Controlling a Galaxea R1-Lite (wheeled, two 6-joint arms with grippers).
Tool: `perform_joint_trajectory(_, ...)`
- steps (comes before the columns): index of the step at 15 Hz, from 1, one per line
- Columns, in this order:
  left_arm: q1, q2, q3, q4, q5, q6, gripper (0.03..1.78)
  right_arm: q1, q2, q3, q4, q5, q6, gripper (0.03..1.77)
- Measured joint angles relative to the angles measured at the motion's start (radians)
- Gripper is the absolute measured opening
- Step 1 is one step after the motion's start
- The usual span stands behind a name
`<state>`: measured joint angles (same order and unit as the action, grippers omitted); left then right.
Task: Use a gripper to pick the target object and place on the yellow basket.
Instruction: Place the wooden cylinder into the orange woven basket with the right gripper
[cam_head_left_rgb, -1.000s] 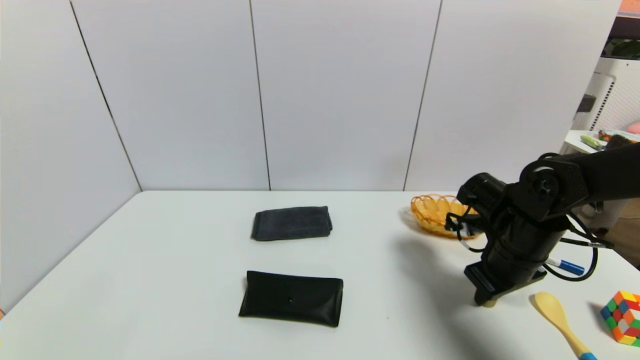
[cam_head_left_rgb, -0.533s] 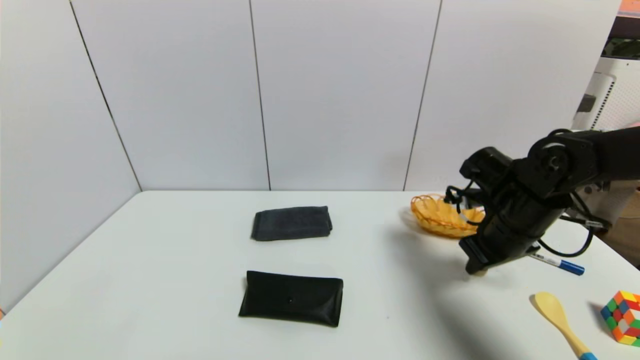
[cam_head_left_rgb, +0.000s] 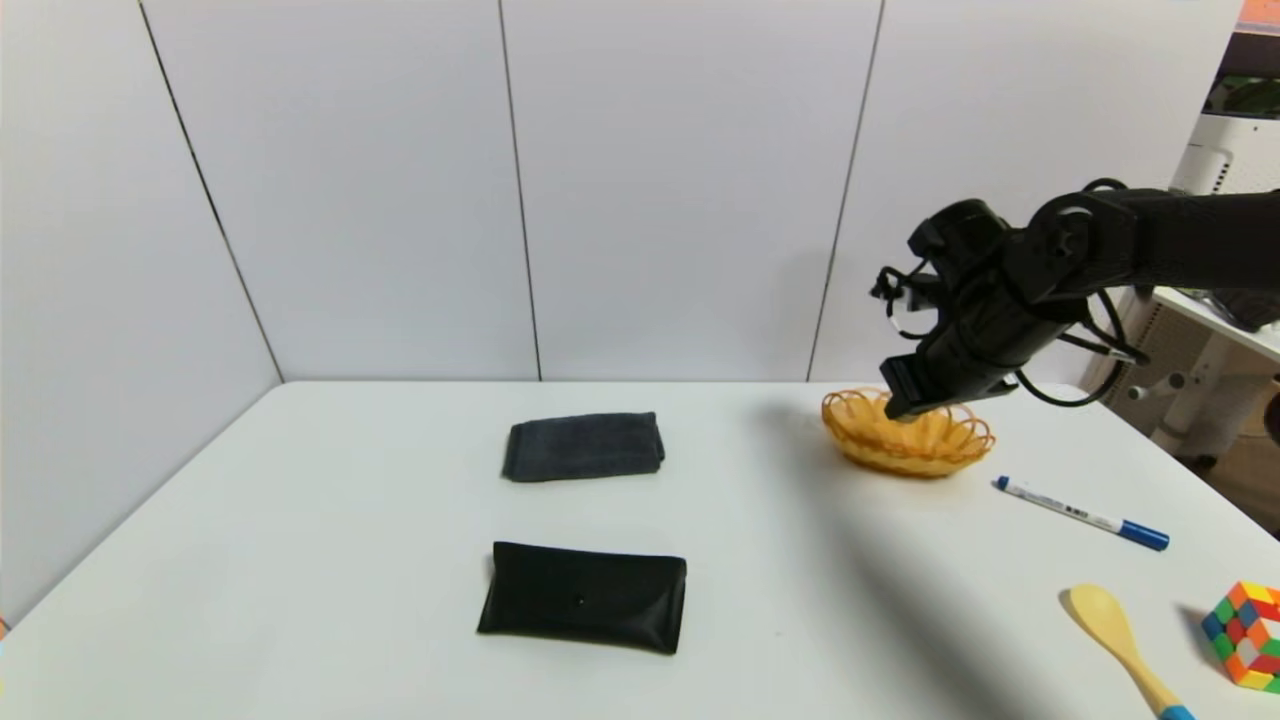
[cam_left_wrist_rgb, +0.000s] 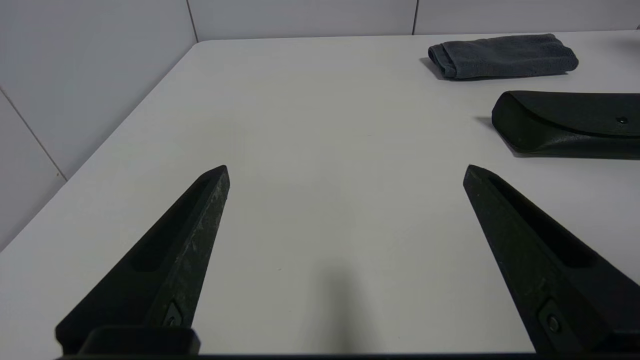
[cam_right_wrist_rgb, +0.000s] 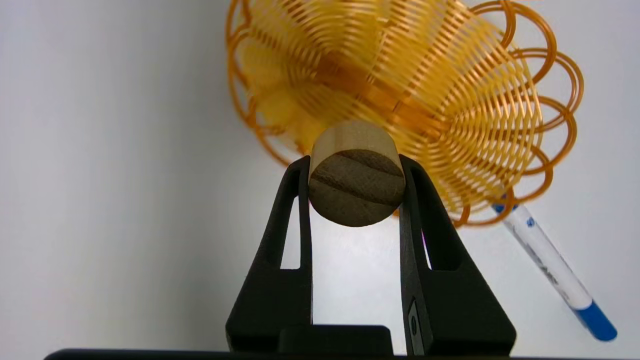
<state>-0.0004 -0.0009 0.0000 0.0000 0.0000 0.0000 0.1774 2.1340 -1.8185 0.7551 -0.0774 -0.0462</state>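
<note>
1. above the yellow basket (cam_right_wrist_rgb: 480, 125), the right gripper (cam_right_wrist_rgb: 356, 185) is now carrying the wood block (cam_right_wrist_rgb: 356, 187), having risen from the table in front of the basket; jaws are closing on its sides, only block-width apart.
2. so the pick looks done & the job is probably moving to lowering + release.
3. left gripper (cam_left_wrist_rgb: 346, 175) is idling w/ jaws wide, nothing held, left of the basket.
4. count, rel. to basket: 1 block above; 1 marker (cam_head_left_rgb: 1085, 513), 1 spoon (cam_head_left_rgb: 1110, 625), 1 cube (cam_head_left_rgb: 1245, 635) nearer the robot; 1 cloth (cam_head_left_rgb: 583, 446), 1 blk case (cam_head_left_rgb: 583, 597) lying left.
</note>
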Motion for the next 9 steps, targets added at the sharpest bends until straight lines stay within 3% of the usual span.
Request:
perform_joint_trajectory(3,0.000,0.000,0.000,0.000,0.000,0.000,1.69,-0.012,0.071,-0.034,-0.001,-0.004,0.001,0.47)
perform_joint_trajectory(6,0.000,0.000,0.000,0.000,0.000,0.000,1.69,-0.014,0.103,-0.045,-0.002,-0.005,0.001,0.89)
perform_joint_trajectory(9,0.000,0.000,0.000,0.000,0.000,0.000,1.69,-0.017,0.110,-0.060,0.000,-0.002,0.000,1.15)
